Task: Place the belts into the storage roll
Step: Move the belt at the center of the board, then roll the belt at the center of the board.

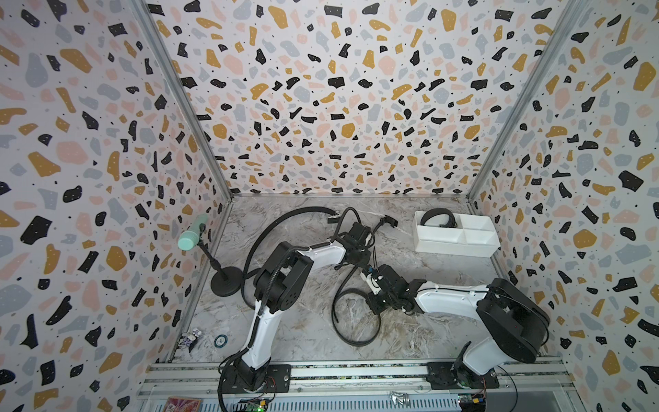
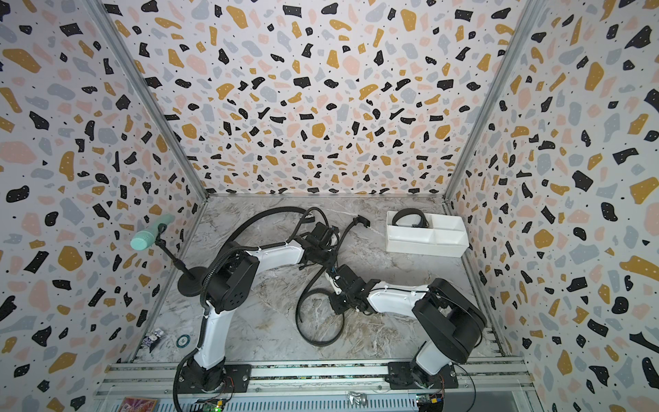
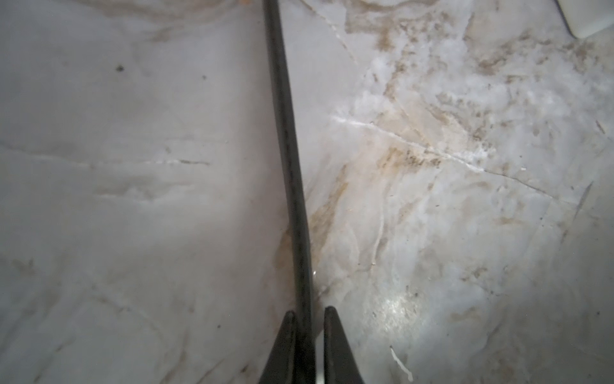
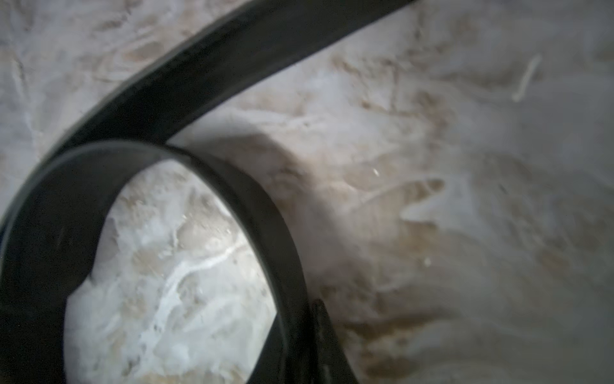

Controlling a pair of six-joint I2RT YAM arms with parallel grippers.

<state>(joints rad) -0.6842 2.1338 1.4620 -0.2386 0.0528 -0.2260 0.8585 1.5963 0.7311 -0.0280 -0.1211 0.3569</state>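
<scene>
The loose belt lies looped on the table, well apart from the tray holding a coiled belt. Light, limp and springy, it wants pinching across the flat strap; left gripper and right gripper are both clamped on it.

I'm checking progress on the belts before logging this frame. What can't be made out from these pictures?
Left wrist view: the belt held in the left gripper is cut off by the top edge.
Right wrist view: blurred; the looped belt runs past the edges.
Top views: the buckle of the coiled belt in the white tray is too small to tell.
</scene>
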